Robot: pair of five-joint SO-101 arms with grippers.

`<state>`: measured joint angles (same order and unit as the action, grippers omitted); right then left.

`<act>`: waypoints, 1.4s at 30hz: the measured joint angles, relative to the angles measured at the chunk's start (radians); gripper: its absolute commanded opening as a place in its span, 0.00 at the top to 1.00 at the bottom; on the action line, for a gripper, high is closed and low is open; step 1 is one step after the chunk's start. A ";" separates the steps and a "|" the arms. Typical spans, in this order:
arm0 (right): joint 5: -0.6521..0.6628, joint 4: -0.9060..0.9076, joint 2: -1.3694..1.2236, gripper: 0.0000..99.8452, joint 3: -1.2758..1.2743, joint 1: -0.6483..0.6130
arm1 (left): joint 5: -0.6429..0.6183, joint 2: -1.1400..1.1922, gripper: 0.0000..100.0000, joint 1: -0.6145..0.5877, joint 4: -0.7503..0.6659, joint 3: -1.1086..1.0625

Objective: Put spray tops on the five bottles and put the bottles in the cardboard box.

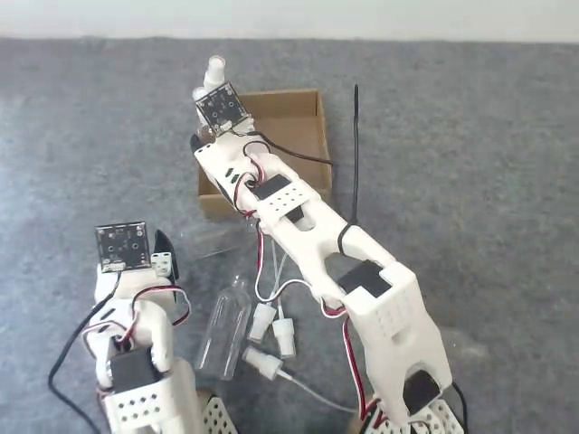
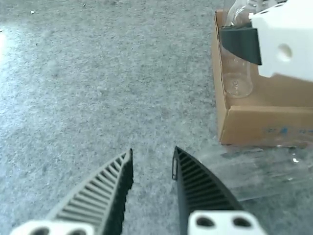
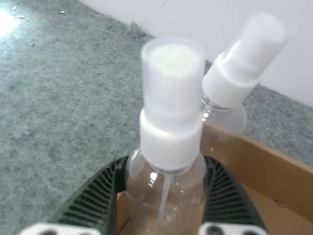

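My right gripper [image 3: 166, 169] is shut on a clear bottle [image 3: 168, 191] with a white spray top [image 3: 171, 107], held upright at the far-left part of the cardboard box [image 3: 264, 166]. A second topped bottle [image 3: 239, 73] leans in the box just behind it. From above, the right arm stretches to the box [image 1: 294, 127], with its gripper [image 1: 206, 127] at the box's left side. My left gripper [image 2: 151, 161] is open over bare carpet, short of the box [image 2: 264, 120]. A topless clear bottle [image 1: 226, 325] lies between the arms beside three loose spray tops [image 1: 274, 330].
Grey carpet covers the table. A clear bottle lies in front of the box. A thin black rod [image 1: 355, 154] stands right of the box. The right arm's cables [image 1: 271, 271] hang over the loose tops.
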<state>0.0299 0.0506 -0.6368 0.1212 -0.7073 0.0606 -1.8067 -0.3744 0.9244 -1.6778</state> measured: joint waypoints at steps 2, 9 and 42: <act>0.000 0.000 0.000 0.88 0.000 0.000 | 0.000 0.000 0.88 0.000 0.000 0.000; 0.000 0.000 0.000 0.85 0.000 0.000 | 0.000 0.000 0.88 0.000 0.000 0.000; -0.002 0.092 -0.002 0.69 0.000 -0.005 | 0.000 0.000 0.88 0.000 0.000 0.000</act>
<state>0.0284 0.1427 -0.6383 0.1212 -0.7119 0.0606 -1.8067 -0.3744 0.9244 -1.6778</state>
